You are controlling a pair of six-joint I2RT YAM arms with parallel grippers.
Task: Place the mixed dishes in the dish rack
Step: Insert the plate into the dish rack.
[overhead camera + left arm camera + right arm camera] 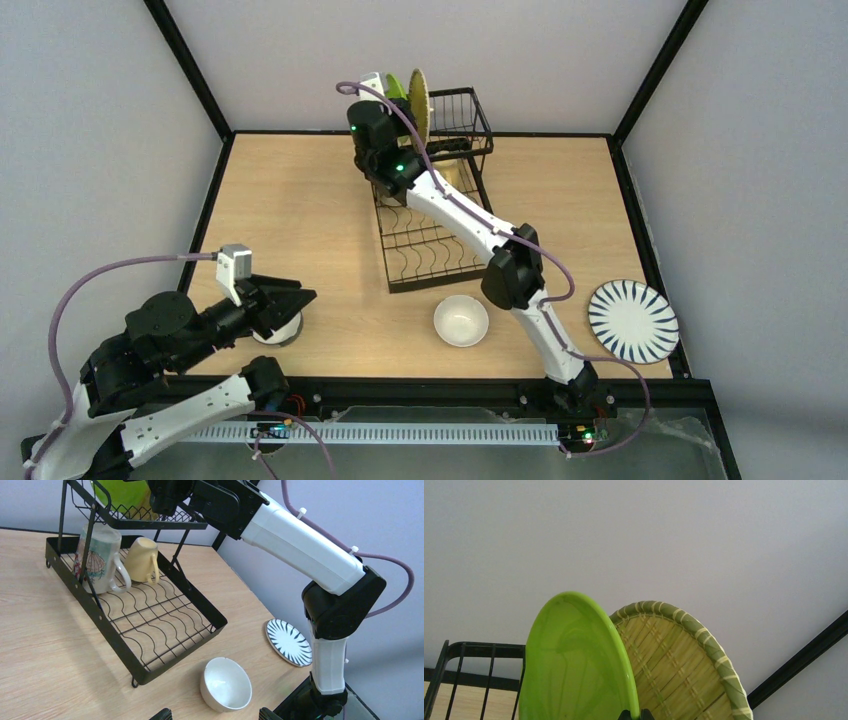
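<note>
Right gripper [634, 714] pinches the rim of the green plate [574, 665], which stands on edge, lower centre, alongside the woven bamboo plate [679, 670] (immediately right); dish rack [474, 649] at lower left.

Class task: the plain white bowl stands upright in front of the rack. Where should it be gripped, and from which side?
Probably its rim, from above: one finger inside, one outside. The white bowl stands mouth-up, clear of the dish rack, so the thin rim is open all round.
</note>
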